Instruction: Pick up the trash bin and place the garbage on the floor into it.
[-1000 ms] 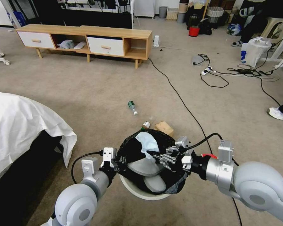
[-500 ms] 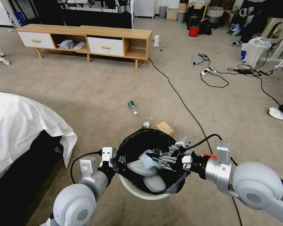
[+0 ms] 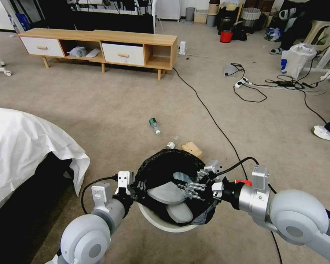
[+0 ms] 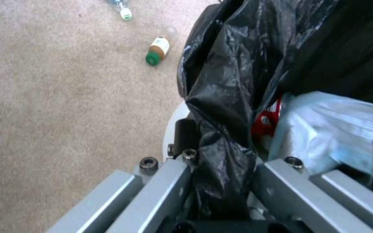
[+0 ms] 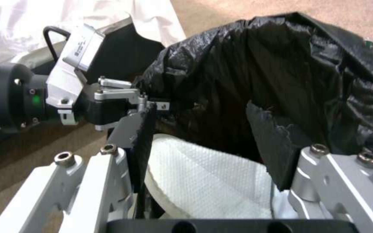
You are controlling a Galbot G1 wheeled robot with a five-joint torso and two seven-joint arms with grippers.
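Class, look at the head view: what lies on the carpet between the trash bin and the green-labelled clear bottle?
In the head view, a small green-capped bottle lies between the trash bin and the clear bottle; the rest is bare carpet.

- Head cam: high, looks fwd/down; bin [image 3: 172, 223] at 6 o'clock.
- L wrist cam: close on bin rim.
- R wrist cam: close, looks into bin.
- All share bin.

No wording could be read anywhere; the label on the small green-capped bottle [image 4: 157, 50] and the white print on the crushed red can [image 4: 265, 120] were too blurred to make out
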